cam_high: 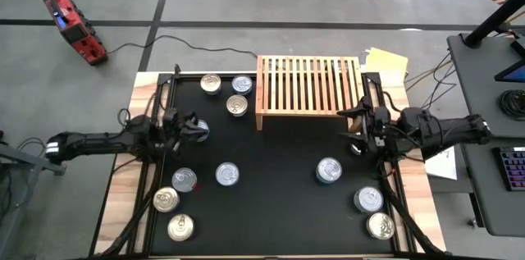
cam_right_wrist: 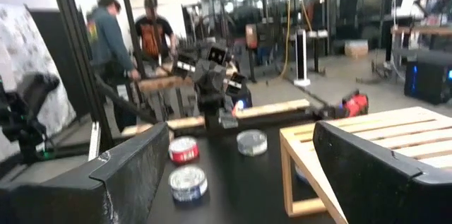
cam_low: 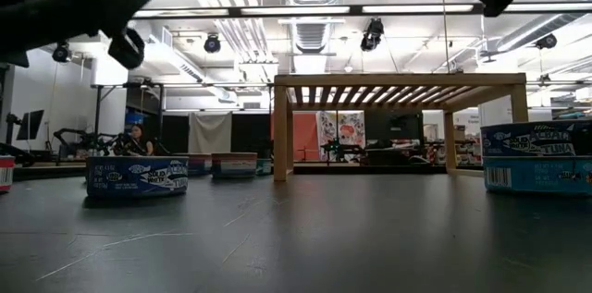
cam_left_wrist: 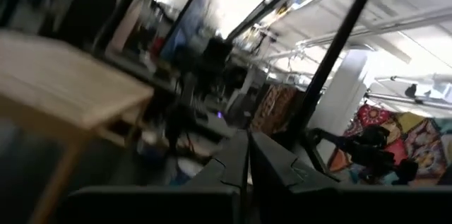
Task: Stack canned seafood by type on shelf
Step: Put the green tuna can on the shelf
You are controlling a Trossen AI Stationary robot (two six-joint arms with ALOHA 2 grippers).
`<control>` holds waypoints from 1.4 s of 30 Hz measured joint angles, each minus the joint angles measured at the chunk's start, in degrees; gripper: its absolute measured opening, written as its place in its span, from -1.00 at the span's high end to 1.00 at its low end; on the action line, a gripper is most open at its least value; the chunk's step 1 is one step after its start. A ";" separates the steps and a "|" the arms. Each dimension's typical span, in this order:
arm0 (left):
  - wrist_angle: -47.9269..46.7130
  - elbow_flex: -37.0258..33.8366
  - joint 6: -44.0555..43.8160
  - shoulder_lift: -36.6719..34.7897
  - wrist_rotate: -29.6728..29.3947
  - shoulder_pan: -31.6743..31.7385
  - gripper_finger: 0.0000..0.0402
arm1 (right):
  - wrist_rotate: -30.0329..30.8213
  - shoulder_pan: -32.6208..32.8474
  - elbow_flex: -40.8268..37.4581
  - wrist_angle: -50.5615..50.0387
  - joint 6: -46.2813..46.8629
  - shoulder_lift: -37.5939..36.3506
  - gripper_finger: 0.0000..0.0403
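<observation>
Near edge cans: two flat round tins with gold sides [cam_high: 172, 214] sit at the near left corner of the black mat [cam_high: 275, 211]. One silver-lidded tin with a blue side and one with a pale side [cam_high: 374, 212] sit at the near right corner, close to the mat's edge.
Middle cans: a red-sided tin [cam_high: 184, 180] and a blue-sided tin [cam_high: 227, 174] lie left of the middle. One more blue tin [cam_high: 329, 170] lies right of the middle. They are well apart.
Far cans: three small tins [cam_high: 230, 93] sit in a bunch at the far left, just beside the shelf.
Shelf: the low light-wood rack with a slatted top [cam_high: 308, 85] stands at the far edge of the mat, a bit right of the middle. Nothing lies on it.
Open room: the middle of the mat, between the blue tins and in front of the shelf, is bare.
Left gripper: the dark left hand [cam_high: 195, 126] hangs over the left side of the mat, pinched tight with nothing in it.
Right gripper: the dark right hand [cam_high: 358, 122] hangs by the shelf's near right corner, spread wide and holding nothing.
Table edge: light wood [cam_high: 139, 100] shows around the mat.
</observation>
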 joint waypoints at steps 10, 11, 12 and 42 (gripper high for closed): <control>-6.78 1.89 -9.39 12.44 -1.40 -0.52 1.00 | 0.04 -0.02 5.31 -0.87 0.53 7.27 -0.70; -9.69 3.54 -9.57 13.41 -1.50 -0.52 1.00 | 0.03 -0.02 5.59 -0.92 -0.09 7.68 -0.70; -13.90 5.43 -9.58 14.35 -1.70 -0.52 1.00 | 0.05 -0.02 5.83 -0.89 -0.51 7.90 -0.70; -92.74 39.03 -3.55 40.58 -18.36 -0.55 1.00 | 0.07 -0.02 6.20 -3.53 -4.58 8.44 -0.70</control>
